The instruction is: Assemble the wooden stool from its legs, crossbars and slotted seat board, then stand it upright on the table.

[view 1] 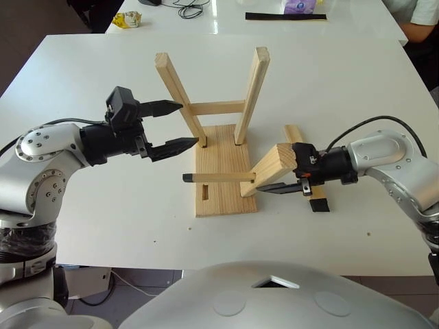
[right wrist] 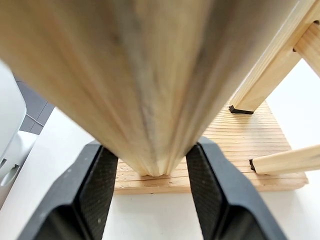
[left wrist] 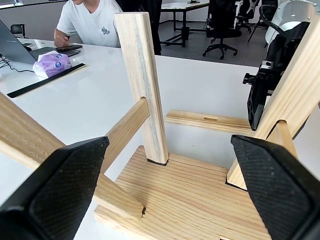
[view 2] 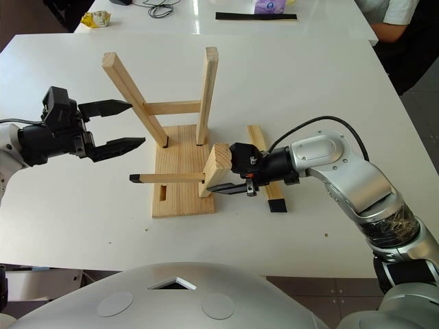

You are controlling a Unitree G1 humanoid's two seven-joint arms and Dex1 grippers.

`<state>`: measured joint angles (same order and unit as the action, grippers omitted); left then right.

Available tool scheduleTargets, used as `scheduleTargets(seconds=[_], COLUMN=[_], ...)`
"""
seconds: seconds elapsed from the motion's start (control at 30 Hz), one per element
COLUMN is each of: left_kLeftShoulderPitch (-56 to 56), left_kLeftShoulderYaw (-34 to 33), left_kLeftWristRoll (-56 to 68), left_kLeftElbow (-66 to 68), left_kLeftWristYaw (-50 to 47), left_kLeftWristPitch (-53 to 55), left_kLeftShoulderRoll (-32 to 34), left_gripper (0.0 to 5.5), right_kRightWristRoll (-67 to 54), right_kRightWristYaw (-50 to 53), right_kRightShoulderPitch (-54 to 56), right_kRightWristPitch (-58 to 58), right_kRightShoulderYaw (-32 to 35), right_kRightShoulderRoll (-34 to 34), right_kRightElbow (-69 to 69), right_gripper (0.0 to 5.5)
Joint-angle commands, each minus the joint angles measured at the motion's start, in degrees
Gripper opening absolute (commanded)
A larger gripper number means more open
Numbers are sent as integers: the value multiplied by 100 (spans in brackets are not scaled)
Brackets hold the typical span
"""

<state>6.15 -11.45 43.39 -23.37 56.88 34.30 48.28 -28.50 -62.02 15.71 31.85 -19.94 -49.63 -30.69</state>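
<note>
**Stool part-built, upside down; third leg in hand**

- Board (view 1: 223, 156) lies flat on the white worktop (view 1: 103, 219), near the middle, long side running away from the robot.
- Left leg (view 1: 182, 96) and right leg (view 1: 252, 92) stand in the board's far end with their feet up. Both lean outward a little. A crossbar (view 1: 218, 107) joins them about halfway up.
- Left pincer (view 2: 137, 122): wide open, nothing in it. It sits level just left of the left leg, one fingertip by the crossbar joint and the other by the leg's foot at the board. Cannot tell whether either tip touches the wood. In the left wrist view both black pads (left wrist: 65, 190) stand well apart with the board between them.
- Right pincer (right wrist: 150, 150): closed on the third leg (view 1: 273, 163), one finger on each flat side.
- The third leg is tilted, its low end at the board's near right edge.
- A second crossbar (view 1: 219, 177) sticks out of the third leg and runs left over the board, its dark tip free past the board's left edge.
- An open slot (view 1: 205, 192) shows in the board's near left corner.
- Fourth leg (view 1: 293, 133) lies flat on the worktop just right of the board, passing under the right pincer. Its near end is black.
</note>
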Motion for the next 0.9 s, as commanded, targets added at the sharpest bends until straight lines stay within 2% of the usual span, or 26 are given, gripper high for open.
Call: scheduleTargets(seconds=[0.03, 0.23, 0.3, 0.43, 0.57, 0.67, 0.77, 0.9], left_kLeftShoulderPitch=[79, 138, 136, 100, 27, -113, -403, -705], left_kLeftShoulderYaw=[7, -7, -33, -226, -838, -1322, -1515, -1549], left_kLeftWristRoll=[0, 16, 38, 186, 653, 1040, 1100, 1040], left_kLeftElbow=[24, 25, 1, -99, -290, -499, -694, -879], left_kLeftWristYaw=[-5, 5, 12, -59, -432, -835, -1110, -1328], left_kLeftWristPitch=[7, -1, 10, 90, 311, 489, 520, 457], left_kLeftShoulderRoll=[-37, -57, -49, -32, -96, -165, -239, -324], left_gripper=[453, 453, 453, 453, 453, 453, 453, 453], right_kRightWristRoll=[268, 931, 963, 1075, 1179, 1112, 727, 472], right_kRightWristYaw=[52, 136, 204, 429, 1131, 1754, 2433, 3017], right_kRightShoulderPitch=[-296, -419, -491, -1036, -1678, -1836, -1677, -1158], right_kRightWristPitch=[409, 288, 338, 240, 550, 1411, 3184, 5427], right_kRightShoulderYaw=[-413, -651, -473, 380, 1567, 2100, 2385, 2800], right_kRightShoulderRoll=[-31, -100, -132, -622, -774, -591, -63, 1197], right_kRightElbow=[113, 379, 350, 337, 57, -323, -822, -1150], right_gripper=[251, 337, 359, 359, 359, 359, 359, 359])
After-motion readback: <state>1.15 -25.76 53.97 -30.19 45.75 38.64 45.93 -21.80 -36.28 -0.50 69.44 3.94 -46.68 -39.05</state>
